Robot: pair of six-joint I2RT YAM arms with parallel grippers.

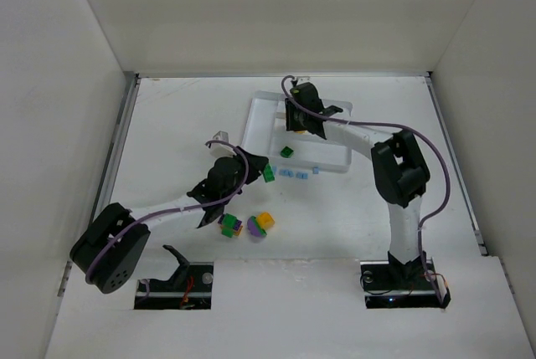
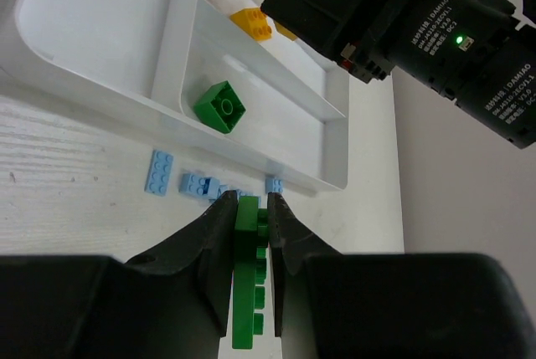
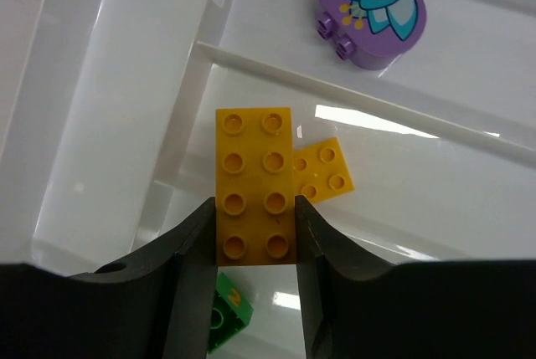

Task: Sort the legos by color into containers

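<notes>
The white table (image 1: 167, 125), boxed in by white walls, carries the white divided tray (image 1: 252, 125). Over the tray the right gripper (image 3: 255, 217) has its fingers clamped on the long sides of a yellow two-by-four brick (image 3: 254, 166), which juts past the fingertips above a narrow compartment, with a small yellow brick (image 3: 322, 169) just beside its right edge and a purple flower-printed piece (image 3: 371, 9) one compartment further ahead. Outside the tray, the left gripper (image 2: 249, 208) is closed on a long green brick (image 2: 248, 292) set on edge between its fingers, tips near the tray wall; a square green brick (image 2: 220, 106) lies in the compartment ahead, and pale blue bricks (image 2: 160, 171) lie on the table beyond the fingertips.
</notes>
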